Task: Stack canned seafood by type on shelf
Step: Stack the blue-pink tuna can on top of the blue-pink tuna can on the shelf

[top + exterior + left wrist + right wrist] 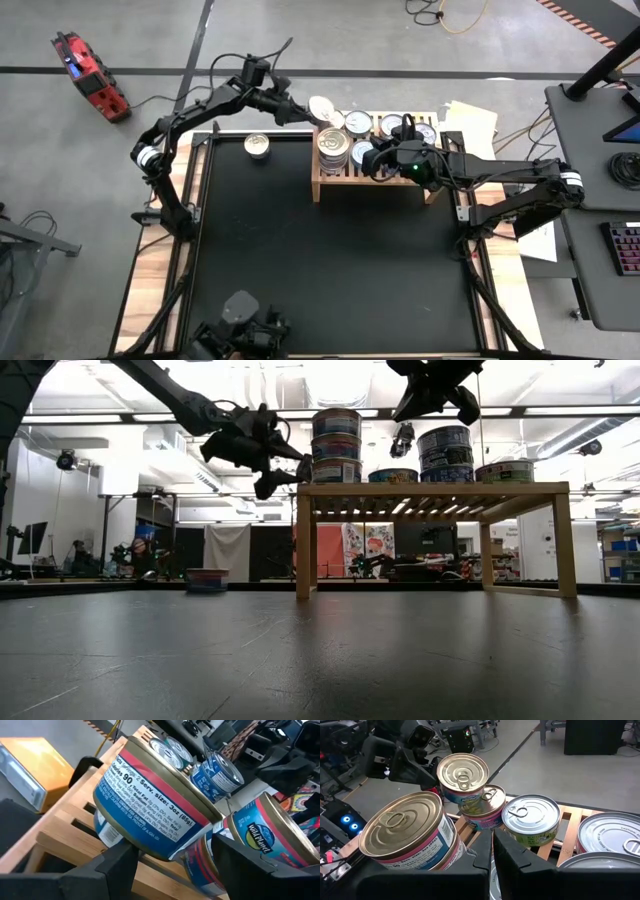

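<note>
High view: one shelf [322, 186], one can [258, 146] on mat [330, 270].

Left tool [312, 108] gripping; right tool [378, 160] closed, empty.

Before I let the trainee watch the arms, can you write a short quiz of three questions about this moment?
1. True or false: the right gripper holds a can.
2. Where does the lone can that is off the shelf stand? A: on the black mat. B: on the grey floor. C: on the keyboard.
3. Which gripper holds the blue-and-red labelled can, and is that can upright or tilted?

Key
1. False: its jaws are shut and empty, above the cans on the shelf.
2. A.
3. The left gripper; the can is tilted, at the shelf's left end.
</note>
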You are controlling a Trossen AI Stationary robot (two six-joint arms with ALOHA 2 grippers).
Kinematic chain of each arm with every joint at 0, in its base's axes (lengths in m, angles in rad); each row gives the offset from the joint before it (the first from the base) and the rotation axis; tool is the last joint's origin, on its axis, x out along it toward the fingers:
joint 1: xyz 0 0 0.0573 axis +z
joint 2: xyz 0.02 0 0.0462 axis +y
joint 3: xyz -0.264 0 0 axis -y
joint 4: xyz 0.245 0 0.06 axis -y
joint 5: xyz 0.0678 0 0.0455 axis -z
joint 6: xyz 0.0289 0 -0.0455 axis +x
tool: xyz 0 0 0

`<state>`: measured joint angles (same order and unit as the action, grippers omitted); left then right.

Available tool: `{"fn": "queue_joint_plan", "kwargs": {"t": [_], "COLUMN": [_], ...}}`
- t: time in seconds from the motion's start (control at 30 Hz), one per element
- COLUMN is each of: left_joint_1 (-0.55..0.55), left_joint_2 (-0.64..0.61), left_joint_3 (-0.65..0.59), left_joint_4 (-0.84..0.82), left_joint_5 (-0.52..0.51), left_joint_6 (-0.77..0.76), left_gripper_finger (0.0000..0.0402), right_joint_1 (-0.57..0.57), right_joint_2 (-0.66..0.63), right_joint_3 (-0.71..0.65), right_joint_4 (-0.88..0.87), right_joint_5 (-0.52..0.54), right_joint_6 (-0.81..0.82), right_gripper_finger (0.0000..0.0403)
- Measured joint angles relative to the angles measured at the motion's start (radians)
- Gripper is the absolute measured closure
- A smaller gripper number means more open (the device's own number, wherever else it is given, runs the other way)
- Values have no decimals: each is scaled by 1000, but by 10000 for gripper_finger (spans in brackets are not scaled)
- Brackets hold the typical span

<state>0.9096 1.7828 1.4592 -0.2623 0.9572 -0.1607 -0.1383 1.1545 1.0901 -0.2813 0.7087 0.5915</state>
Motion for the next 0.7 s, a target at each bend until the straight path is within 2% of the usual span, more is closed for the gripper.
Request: {"fn": "queue_joint_plan", "kwargs": {"t": [0.2,0.4,0.57,0.7], "left_joint_1": [-3,-13,-32,-32], "left_joint_2": [0,0,0,0], "left_joint_3": [1,1,1,1], "left_joint_4": [3,3,3,1], "left_joint_5": [-42,-37,-34,-79], "left_joint_6": [33,52,135,180], "left_gripper_finger": [169,169,169,169], "right_joint_1": [0,0,0,0], "right_joint_2": [0,0,0,0], "right_joint_3": [0,0,0,0], "right_joint_4": [-2,-2,-2,-2], "right_joint_5": [0,0,0,0], "right_joint_6": [0,0,0,3], "right_gripper_finger": [394,394,394,394]}}
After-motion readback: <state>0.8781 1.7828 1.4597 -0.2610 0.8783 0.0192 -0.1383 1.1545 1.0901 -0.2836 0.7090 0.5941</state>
